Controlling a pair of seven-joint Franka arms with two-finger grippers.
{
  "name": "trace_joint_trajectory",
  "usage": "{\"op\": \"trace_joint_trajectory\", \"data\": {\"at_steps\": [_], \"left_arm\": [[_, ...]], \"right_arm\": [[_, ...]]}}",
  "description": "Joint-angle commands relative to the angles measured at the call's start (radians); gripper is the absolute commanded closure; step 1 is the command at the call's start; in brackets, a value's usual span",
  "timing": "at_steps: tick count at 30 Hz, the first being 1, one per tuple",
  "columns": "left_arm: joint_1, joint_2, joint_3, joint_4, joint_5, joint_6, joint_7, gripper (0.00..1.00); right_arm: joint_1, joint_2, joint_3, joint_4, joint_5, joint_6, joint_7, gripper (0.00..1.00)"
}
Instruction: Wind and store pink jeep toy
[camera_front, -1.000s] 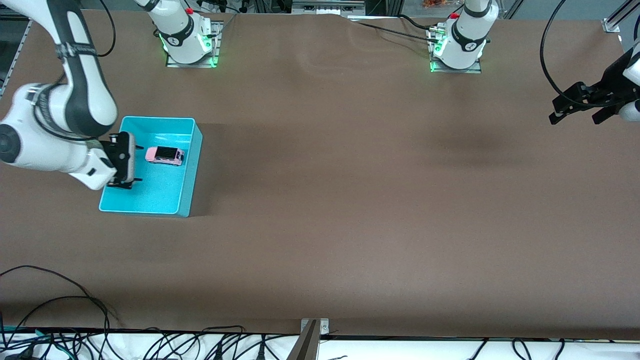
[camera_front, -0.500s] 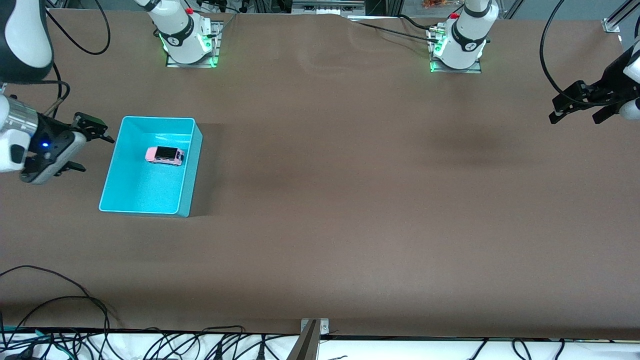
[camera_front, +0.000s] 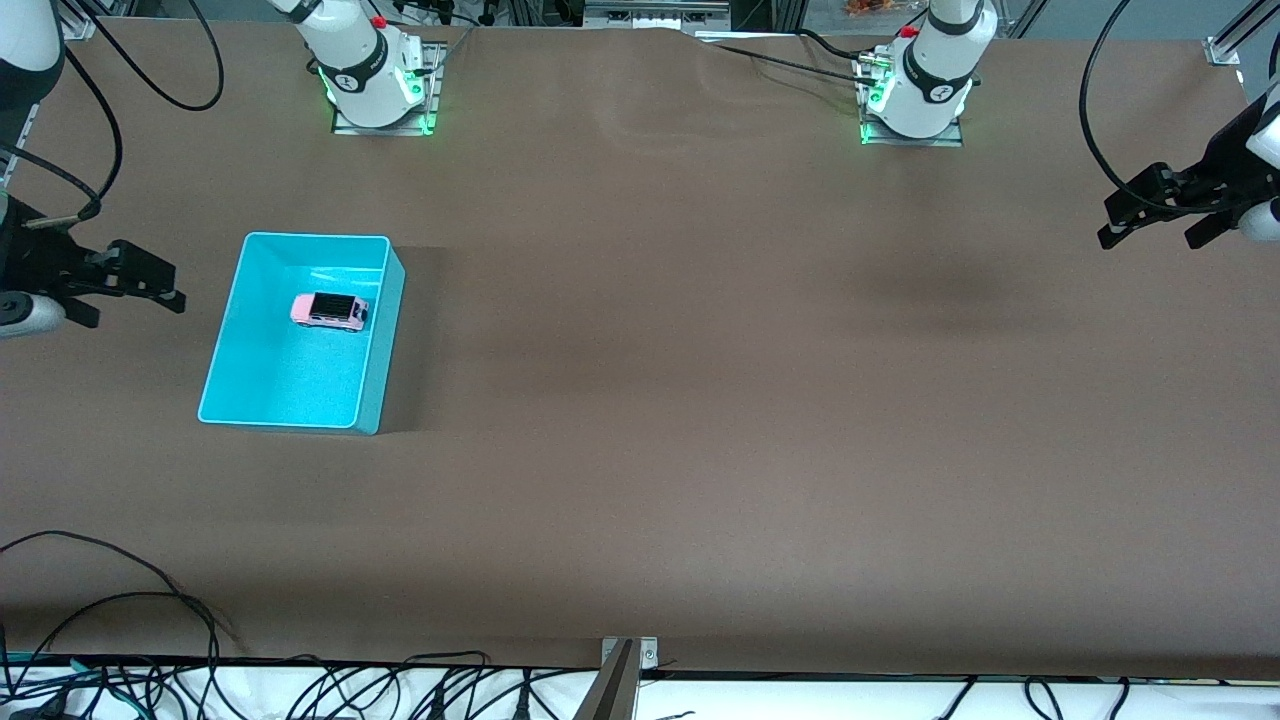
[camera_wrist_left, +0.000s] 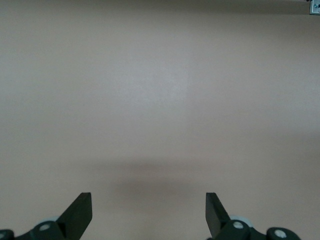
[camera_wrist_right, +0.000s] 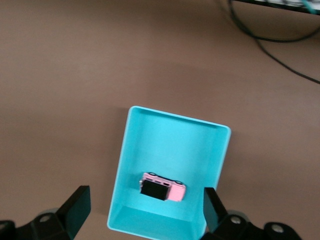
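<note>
Across the front view, the pink jeep toy (camera_front: 330, 311) sat on its wheels inside the cyan bin (camera_front: 385, 345), in the half of the bin farther from the front camera, touching none of the walls as far as could be seen. The bin stood on the brown table (camera_front: 700, 400) toward the right arm's end. The right gripper (camera_front: 128, 282) hung over bare table just beside the bin, at the edge of that view, its jaws spread wide and holding nothing. The left gripper (camera_front: 1150, 218) waited over the table at the left arm's end, well apart from the bin, jaws likewise wide and empty.

From the left wrist view, only bare table and the two open fingertips (camera_wrist_left: 80, 212) showed, with nothing between them.

From the right wrist view, the camera looked down on the bin (camera_wrist_right: 220, 150) with the jeep (camera_wrist_right: 163, 186) resting on its floor near one short wall, well below the open fingertips (camera_wrist_right: 77, 205).

Judged from this, the storing was done, since the toy lay in the bin and both grippers were clear of it. Whether the winding had been carried out could not be told from these views; probably nothing remained but for the arms to park.
</note>
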Motion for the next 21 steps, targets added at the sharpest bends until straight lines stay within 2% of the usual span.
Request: {"op": "trace_joint_trajectory", "data": {"at_steps": [1,6,15,18,21], "left_arm": [[-0.002,0.026,0.000,0.051,-0.016,-0.026,-0.006,0.00],[-0.002,0.028,0.002,0.051,-0.016,-0.026,-0.006,0.00],[-0.002,0.029,0.002,0.052,-0.016,-0.026,-0.006,0.00],[-0.002,0.029,0.002,0.052,-0.016,-0.026,-0.006,0.00],[-0.002,0.029,0.002,0.052,-0.016,-0.026,-0.006,0.00]], "right_arm": [[0.029,-0.012,0.001,0.034,-0.064,-0.053,0.068,0.00],[0.029,-0.096,-0.002,-0.044,-0.064,-0.099,0.093,0.00],[0.029,-0.326,-0.003,-0.351,-0.063,0.013,0.094,0.00],[0.029,-0.325,-0.002,-0.347,-0.063,0.010,0.093,0.00],[0.029,-0.279,-0.003,-0.306,-0.061,0.021,0.093,0.00]]}}
